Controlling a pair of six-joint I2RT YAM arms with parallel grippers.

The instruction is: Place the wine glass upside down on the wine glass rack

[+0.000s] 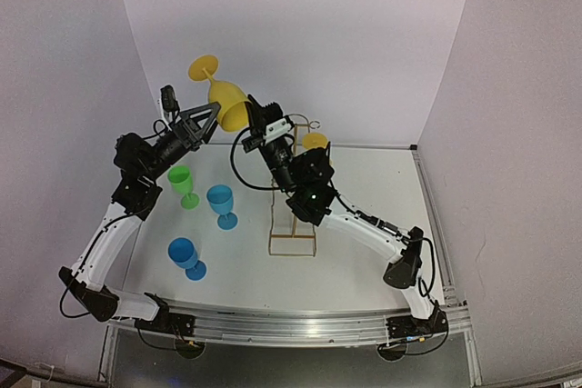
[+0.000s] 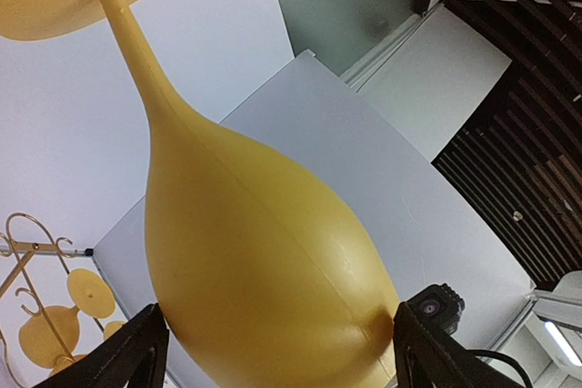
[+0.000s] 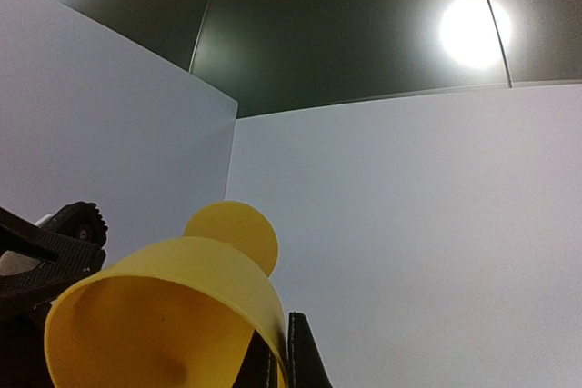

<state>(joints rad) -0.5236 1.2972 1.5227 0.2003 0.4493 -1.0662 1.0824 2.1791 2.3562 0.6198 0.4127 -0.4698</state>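
A yellow wine glass is held high above the table's back, foot up and to the left, bowl down. My left gripper grips the bowl's sides; in the left wrist view the bowl fills the space between both fingers. My right gripper pinches the bowl's rim, with one finger outside the wall and one inside. The gold wire rack stands on the table under the right arm, with another yellow glass hanging on it. The rack also shows in the left wrist view.
A green glass, a light blue glass and a darker blue glass stand upright on the left half of the table. White walls enclose the back and both sides.
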